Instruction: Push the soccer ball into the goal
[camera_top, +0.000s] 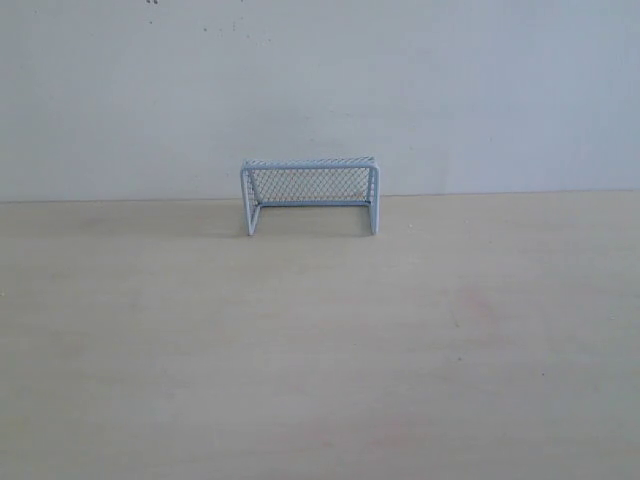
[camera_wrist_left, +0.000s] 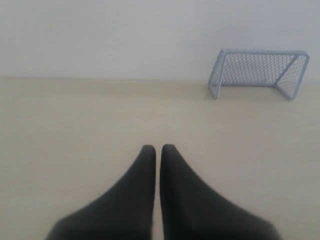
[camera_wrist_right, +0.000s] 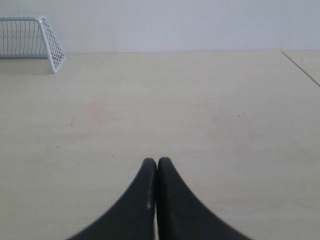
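Observation:
The goal (camera_top: 310, 194), a pale tubular frame with pale mesh netting, stands at the back of the light wooden table against the wall, its mouth facing forward. It also shows in the left wrist view as the goal (camera_wrist_left: 257, 73) and at the edge of the right wrist view as the goal (camera_wrist_right: 31, 41). The soccer ball is out of view in every frame. My left gripper (camera_wrist_left: 158, 148) is shut with only a hairline slit between its black fingers, holding nothing. My right gripper (camera_wrist_right: 157, 161) is shut too, and empty. Neither gripper shows in the exterior view.
The light wooden table (camera_top: 320, 350) runs up to a plain white wall (camera_top: 320, 90). A seam or table edge (camera_wrist_right: 301, 68) crosses one corner of the right wrist view.

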